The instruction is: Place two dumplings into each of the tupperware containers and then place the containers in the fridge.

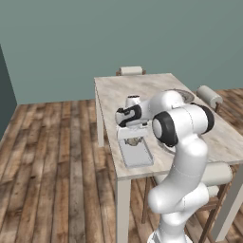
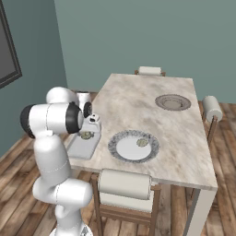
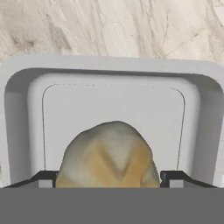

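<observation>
Tupperware container (image 1: 137, 153) lengthwise along table edge

**Counts on the marble table**

We count one pale grey, opaque rectangular plastic tupperware container (image 1: 136, 153) at the table's near corner. Two small roundish tan-olive dumplings: one inside that container (image 3: 107, 154), one on the near plate (image 2: 142, 143). Two round grey plates: a near one with a patterned rim (image 2: 120, 153) and a far, darker one (image 2: 173, 102). One marble-topped table (image 2: 147, 94). We count three wooden chairs with pale cushioned backs: near (image 2: 124, 184), far end (image 2: 150, 71), right side (image 2: 212, 108). One white arm with one two-finger gripper (image 3: 108, 178).
</observation>
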Robot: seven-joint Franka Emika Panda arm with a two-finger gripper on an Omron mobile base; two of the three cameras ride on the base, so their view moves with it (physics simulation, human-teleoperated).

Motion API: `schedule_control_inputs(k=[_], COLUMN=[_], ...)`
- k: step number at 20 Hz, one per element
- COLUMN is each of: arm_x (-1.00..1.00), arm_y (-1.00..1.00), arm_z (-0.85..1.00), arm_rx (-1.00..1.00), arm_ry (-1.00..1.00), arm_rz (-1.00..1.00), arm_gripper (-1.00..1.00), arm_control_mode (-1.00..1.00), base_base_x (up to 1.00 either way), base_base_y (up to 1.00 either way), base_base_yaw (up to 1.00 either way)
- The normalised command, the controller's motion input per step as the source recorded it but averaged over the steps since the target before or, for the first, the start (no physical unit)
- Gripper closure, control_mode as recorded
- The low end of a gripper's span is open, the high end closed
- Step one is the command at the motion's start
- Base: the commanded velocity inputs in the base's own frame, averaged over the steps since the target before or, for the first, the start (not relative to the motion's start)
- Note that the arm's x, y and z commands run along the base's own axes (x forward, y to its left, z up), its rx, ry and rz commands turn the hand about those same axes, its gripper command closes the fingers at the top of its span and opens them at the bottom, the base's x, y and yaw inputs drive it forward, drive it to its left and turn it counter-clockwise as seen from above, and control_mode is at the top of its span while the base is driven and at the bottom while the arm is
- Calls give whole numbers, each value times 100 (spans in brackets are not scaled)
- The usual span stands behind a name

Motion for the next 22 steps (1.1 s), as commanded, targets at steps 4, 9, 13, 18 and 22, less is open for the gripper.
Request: schedule_control_inputs(k=[4, 9, 13, 18, 22], arm_x=[-16, -1, 0, -1, 0], arm_y=[-18, -48, -98, -100, -100], arm_z=[51, 51, 1, 1, 6], arm_rx=[0, 0, 1, 6, 3], arm_ry=[0, 3, 10, 10, 7], arm_rz=[-9, -19, -34, -32, -29], arm_gripper=[-100, -100, -100, -100, -100], arm_control_mode=[-100, -100, -100, -100, -100], base_base_x=[0, 0, 0, 0, 0], base_base_y=[0, 0, 0, 0, 0], base_base_yaw=[0, 0, 0, 0, 0])
